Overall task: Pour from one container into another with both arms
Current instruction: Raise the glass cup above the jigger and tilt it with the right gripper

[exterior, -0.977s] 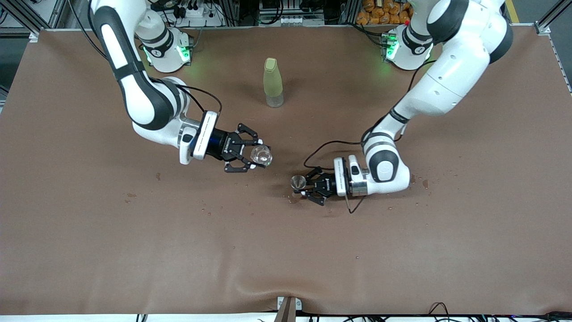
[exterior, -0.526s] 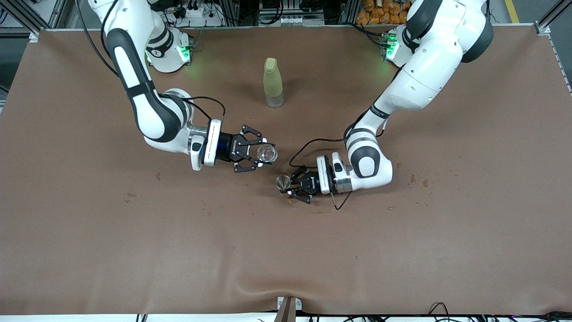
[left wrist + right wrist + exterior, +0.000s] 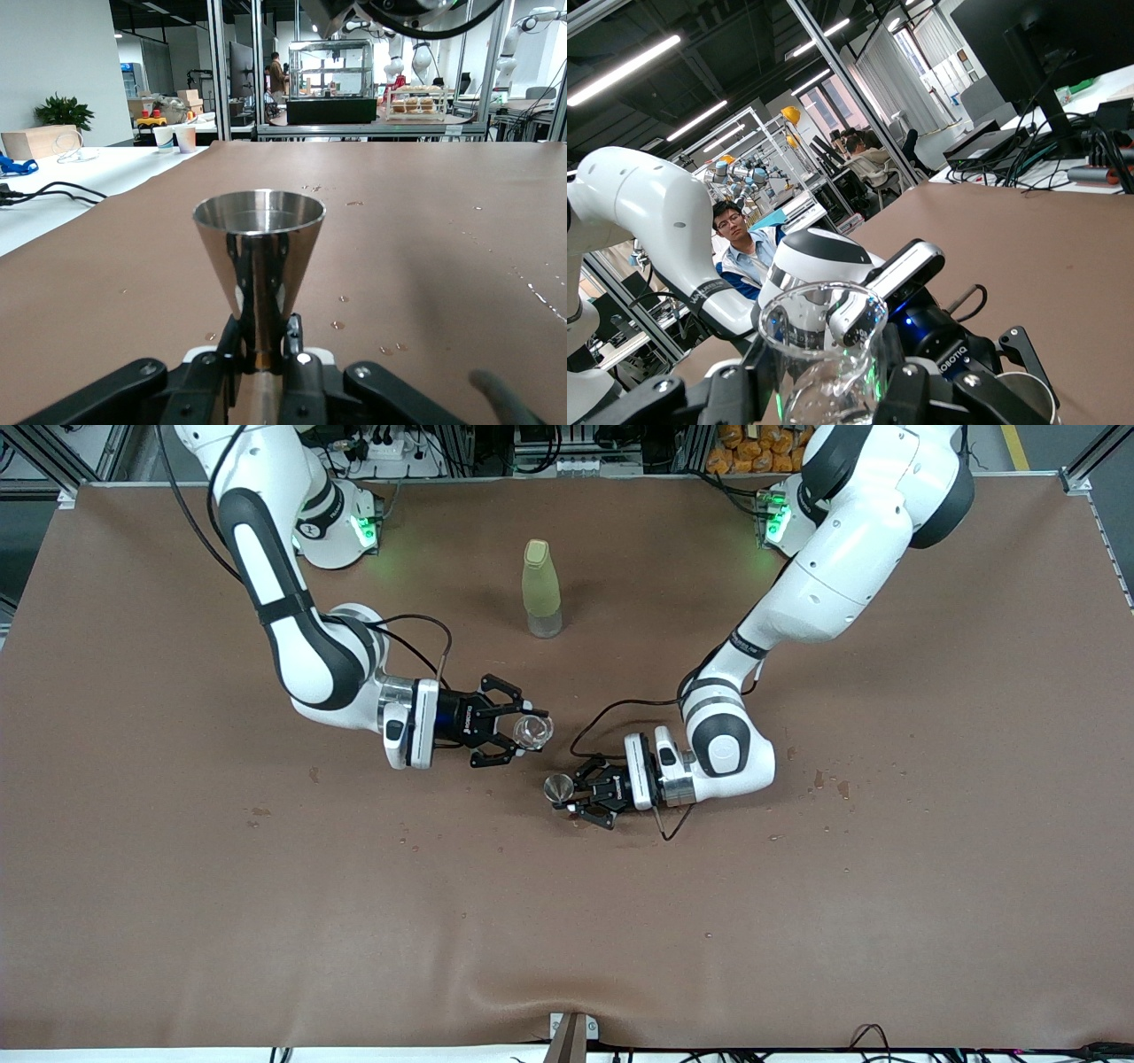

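Note:
A small clear glass beaker [image 3: 532, 732] is tilted, with my right gripper [image 3: 523, 735] shut on it over the middle of the table. The right wrist view shows the beaker [image 3: 824, 350] wet inside, between the black fingers [image 3: 914, 390]. My left gripper [image 3: 574, 793] is shut on the stem of a shiny metal cone-shaped cup [image 3: 559, 787], low over the cloth and close beside the beaker. In the left wrist view the cup [image 3: 259, 252] stands upright above the closed pads [image 3: 292, 341]. Both arms are white with black joint bands.
A tall yellow-green bottle [image 3: 540, 589] stands capped, farther from the front camera than both grippers. Water drops [image 3: 828, 784] spot the brown cloth [image 3: 567, 921]. A black cable [image 3: 611, 717] loops by the left wrist. The arm bases [image 3: 332, 527] sit along the table's robot edge.
Both arms drew together. The left gripper carried the metal cup toward the right arm's end. The right gripper brought the beaker slightly toward the cup, and its wrist turned.

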